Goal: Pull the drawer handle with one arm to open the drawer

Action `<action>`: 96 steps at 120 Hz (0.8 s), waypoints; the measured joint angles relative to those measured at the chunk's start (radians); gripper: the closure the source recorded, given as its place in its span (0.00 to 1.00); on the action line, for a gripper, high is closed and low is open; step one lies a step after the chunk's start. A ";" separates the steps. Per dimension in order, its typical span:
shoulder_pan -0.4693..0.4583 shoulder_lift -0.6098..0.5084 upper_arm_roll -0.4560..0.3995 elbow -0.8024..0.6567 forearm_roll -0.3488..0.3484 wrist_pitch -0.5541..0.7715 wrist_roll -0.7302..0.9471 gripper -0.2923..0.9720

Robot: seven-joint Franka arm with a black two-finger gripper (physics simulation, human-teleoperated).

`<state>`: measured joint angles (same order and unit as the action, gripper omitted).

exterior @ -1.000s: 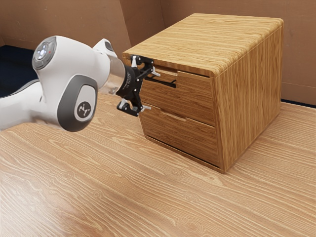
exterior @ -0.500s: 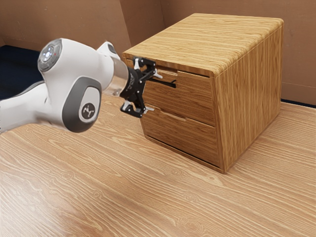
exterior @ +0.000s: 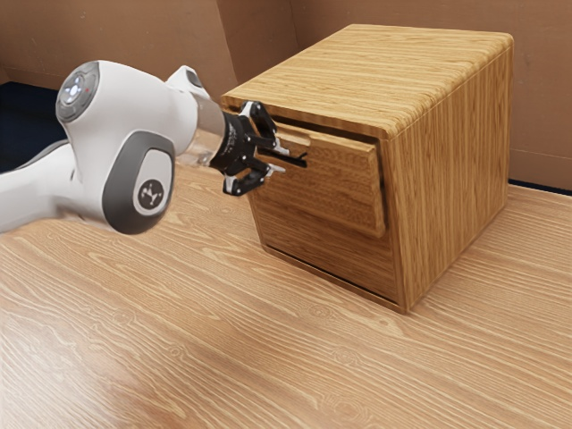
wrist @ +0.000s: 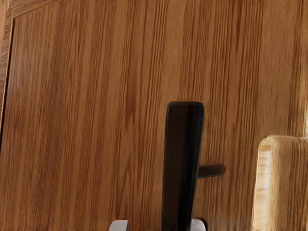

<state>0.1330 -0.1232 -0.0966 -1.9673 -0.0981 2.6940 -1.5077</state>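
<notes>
Arm [exterior: 116, 152] comes in from the exterior view's left and reaches across to the wooden cabinet [exterior: 447, 161], which stands on the wood-grain table [exterior: 268, 357]. The gripper [exterior: 277, 159] is at the front of the top drawer [exterior: 335, 179], near the corner on the exterior view's left. Its black fingers are drawn close together, pinching the thin black handle [exterior: 293, 161] from above and below. The handle runs horiz. across the upper part of the drawer front. The top drawer is partly open: its front stands out from the cabinet face, w/ a dark gap showing under the cabinet top. The lower drawer [exterior: 326, 237] sits further back than the top one, flush w/ the cabinet front. In the wrist view the handle [wrist: 182, 163] is a dark bar right in front of the hand, w/ the drawer front [wrist: 96, 120] behind it and a short black post [wrist: 211, 170] joining the bar to the wood. Two pale finger pads [wrist: 118, 225] show at the bar's near end, one on each side. A paler rounded wood edge [wrist: 281, 183] sits beside the handle; can't tell which part it is. Brown wall [exterior: 134, 36] behind.
</notes>
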 joint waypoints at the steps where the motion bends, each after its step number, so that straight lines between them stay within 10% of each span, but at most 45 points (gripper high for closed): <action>1: 0.000 -0.002 0.000 0.000 0.000 -0.001 0.000 0.75; 96: 0.002 -0.220 0.014 -0.195 0.002 -0.043 -0.009 0.85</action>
<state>0.1346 -0.3433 -0.0829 -2.1624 -0.0962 2.6512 -1.5165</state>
